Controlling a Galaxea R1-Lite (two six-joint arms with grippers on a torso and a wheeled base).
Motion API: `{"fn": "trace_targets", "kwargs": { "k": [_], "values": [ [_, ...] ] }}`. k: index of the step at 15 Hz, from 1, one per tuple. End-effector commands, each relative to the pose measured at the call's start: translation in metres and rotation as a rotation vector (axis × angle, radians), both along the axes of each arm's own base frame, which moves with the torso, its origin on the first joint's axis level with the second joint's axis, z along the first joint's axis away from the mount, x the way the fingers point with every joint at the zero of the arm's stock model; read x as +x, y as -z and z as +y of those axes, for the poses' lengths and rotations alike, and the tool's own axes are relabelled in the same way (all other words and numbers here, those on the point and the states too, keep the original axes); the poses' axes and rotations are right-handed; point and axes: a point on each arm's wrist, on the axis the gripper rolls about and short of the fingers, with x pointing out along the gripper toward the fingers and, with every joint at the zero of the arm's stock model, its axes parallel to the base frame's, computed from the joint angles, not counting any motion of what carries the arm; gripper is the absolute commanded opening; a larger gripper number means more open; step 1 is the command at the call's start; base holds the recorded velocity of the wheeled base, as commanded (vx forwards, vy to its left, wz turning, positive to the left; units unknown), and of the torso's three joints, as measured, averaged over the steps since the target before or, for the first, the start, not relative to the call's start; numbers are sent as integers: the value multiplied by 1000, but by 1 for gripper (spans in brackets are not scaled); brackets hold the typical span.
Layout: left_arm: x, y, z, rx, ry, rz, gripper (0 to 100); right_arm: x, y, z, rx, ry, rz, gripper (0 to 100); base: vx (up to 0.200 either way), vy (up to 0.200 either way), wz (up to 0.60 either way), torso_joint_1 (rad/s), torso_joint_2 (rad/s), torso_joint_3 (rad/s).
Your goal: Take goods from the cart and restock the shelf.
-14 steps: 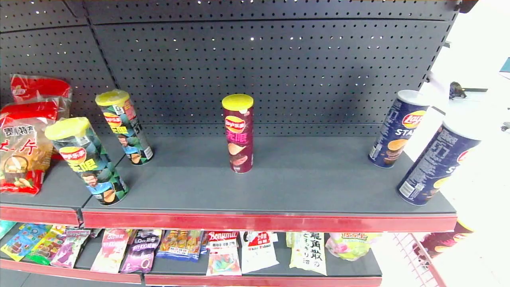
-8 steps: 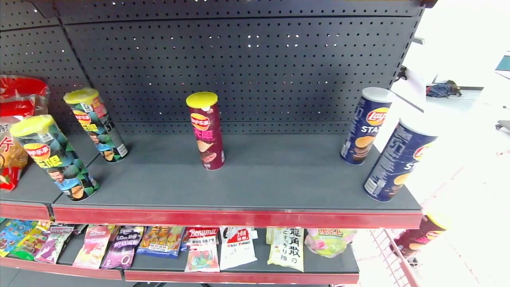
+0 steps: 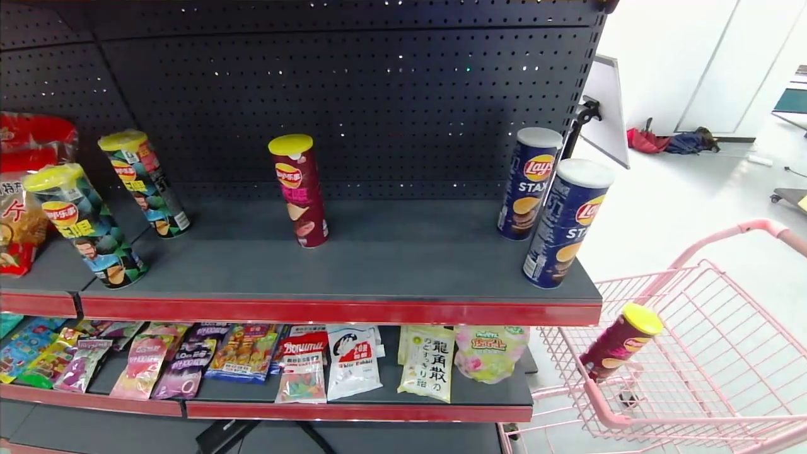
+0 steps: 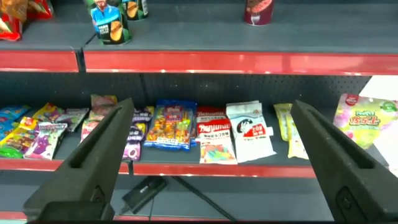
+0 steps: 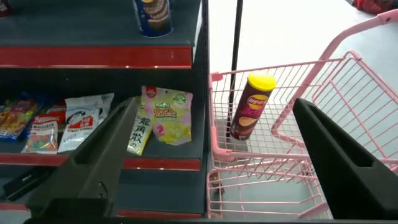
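Observation:
A maroon chip can with a yellow lid point(image 3: 620, 341) leans inside the pink cart point(image 3: 725, 234) at the shelf's right end; the right wrist view has this can point(image 5: 251, 107) in the cart point(image 5: 348, 62) too. On the upper shelf point(image 3: 340, 310) stand two teal cans point(image 3: 82, 224), one maroon can point(image 3: 297, 189) and two blue cans point(image 3: 564, 222). My left gripper point(image 4: 212, 104) is open, low before the lower shelf's snack bags point(image 4: 169, 124). My right gripper point(image 5: 216, 102) is open and holds nothing, well short of the cart.
Red snack bags point(image 3: 25, 189) fill the upper shelf's far left. A row of snack bags point(image 3: 353, 360) lies on the lower shelf. A white sign on a black pole point(image 3: 602, 107) juts out at the shelf's right end. Open floor point(image 3: 681, 189) lies beyond the cart.
The head camera has swung to the right, so the whole shelf has shifted left in the picture and the pink cart with its can has come into sight. The goods themselves have not moved.

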Motion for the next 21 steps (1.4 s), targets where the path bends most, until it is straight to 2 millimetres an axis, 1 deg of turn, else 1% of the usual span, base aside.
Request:
{"fn": "trace_targets", "kwargs": {
  "k": [1, 2, 12, 18, 21],
  "values": [
    [0, 0, 0, 0, -1, 1, 100, 0, 0, 0, 0, -1, 0, 100, 0, 0, 0, 0, 0, 0],
    [0, 0, 0, 0, -1, 1, 100, 0, 0, 0, 0, -1, 0, 100, 0, 0, 0, 0, 0, 0],
    [0, 0, 0, 0, -1, 1, 100, 0, 0, 0, 0, -1, 0, 100, 0, 0, -600, 4, 3, 2],
    [0, 0, 0, 0, -1, 1, 100, 0, 0, 0, 2, -1, 0, 100, 0, 0, 0, 0, 0, 0],
    [0, 0, 0, 0, -1, 1, 100, 0, 0, 0, 2, -1, 0, 100, 0, 0, 0, -133, 282, 159]
  ]
}}
